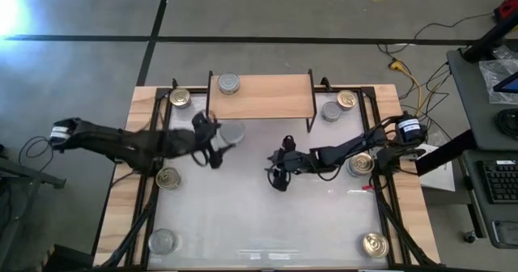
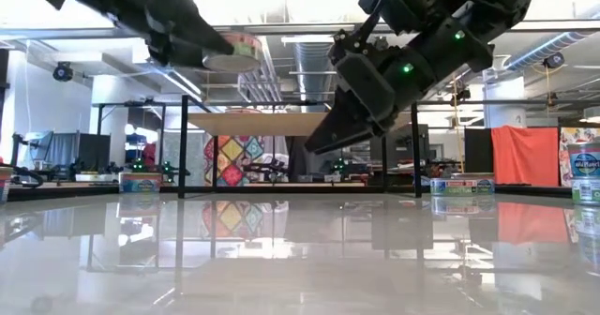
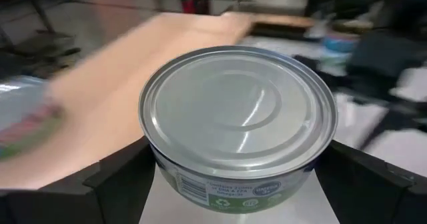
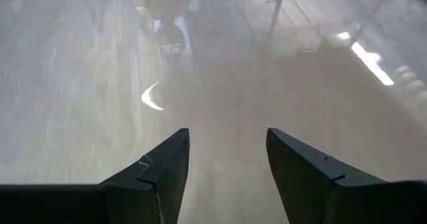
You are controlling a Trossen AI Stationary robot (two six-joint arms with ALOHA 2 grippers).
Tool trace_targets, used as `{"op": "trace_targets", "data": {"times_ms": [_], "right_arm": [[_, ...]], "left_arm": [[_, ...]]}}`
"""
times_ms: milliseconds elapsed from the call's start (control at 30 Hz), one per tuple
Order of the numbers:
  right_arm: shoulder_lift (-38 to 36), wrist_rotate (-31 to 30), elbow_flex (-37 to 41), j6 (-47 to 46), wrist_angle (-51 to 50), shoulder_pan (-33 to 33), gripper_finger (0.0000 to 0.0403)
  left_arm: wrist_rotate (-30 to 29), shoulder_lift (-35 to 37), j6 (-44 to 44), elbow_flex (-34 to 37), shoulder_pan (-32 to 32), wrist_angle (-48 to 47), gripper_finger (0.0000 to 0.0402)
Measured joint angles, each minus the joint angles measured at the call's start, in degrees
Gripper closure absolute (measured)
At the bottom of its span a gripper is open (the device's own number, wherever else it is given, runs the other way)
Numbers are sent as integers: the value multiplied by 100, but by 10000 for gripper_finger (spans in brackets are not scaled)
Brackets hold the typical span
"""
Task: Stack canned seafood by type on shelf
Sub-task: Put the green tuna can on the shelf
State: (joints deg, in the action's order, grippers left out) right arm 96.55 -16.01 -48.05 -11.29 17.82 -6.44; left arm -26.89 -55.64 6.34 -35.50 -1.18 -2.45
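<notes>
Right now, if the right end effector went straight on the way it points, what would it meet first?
Probably the bare white table. The right end effector is empty, fingers apart, angled down at the tabletop, and its wrist view shows no can between or ahead of the fingers. Depth is unclear.

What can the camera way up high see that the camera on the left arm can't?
Only the high view shows the whole table with the cans scattered around it. Only the left wrist view shows the held can's label up close. Both show the left gripper holding a silver-topped can near the wooden shelf.
</notes>
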Motion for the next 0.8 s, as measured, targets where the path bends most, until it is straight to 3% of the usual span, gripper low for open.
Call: {"op": "trace_targets", "data": {"times_ms": [233, 400, 633, 800], "right_arm": [[0, 4, 0, -66, 30, -49, 211], [0, 5, 0, -68, -89, -205, 207], [0, 1, 0, -66, -290, -256, 214], [0, 4, 2, -144, -364, -258, 220]], "left_arm": [[1114, -215, -717, -864, 1539, -1065, 51], [1617, -616, -1009, -1333, 2310, -1738, 50], [1611, -1167, -1400, -1664, 2523, -1914, 49], [706, -1531, -1576, -1796, 2524, -2183, 33]]}}
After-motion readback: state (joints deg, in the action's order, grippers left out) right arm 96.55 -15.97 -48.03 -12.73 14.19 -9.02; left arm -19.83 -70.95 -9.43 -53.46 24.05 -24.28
